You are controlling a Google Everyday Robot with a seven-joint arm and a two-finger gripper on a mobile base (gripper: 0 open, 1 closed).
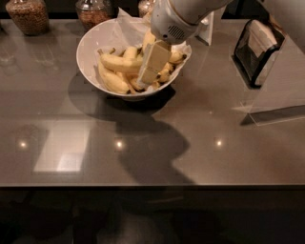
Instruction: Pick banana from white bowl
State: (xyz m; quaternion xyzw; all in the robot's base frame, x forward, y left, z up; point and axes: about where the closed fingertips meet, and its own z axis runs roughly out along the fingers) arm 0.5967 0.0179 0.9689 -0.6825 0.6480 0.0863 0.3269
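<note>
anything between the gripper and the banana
Nothing: in the camera view the gripper hangs over the white bowl, right at the banana's right end, no gap showing.

Pincer (147,78) over white bowl (89,40) hides banana (119,63) right end; arm (186,14), glass jars (29,16) cut off at top edge.

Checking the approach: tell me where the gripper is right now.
In the camera view the gripper is at upper centre, hanging above the white bowl, its tip by one end of the banana.
</note>
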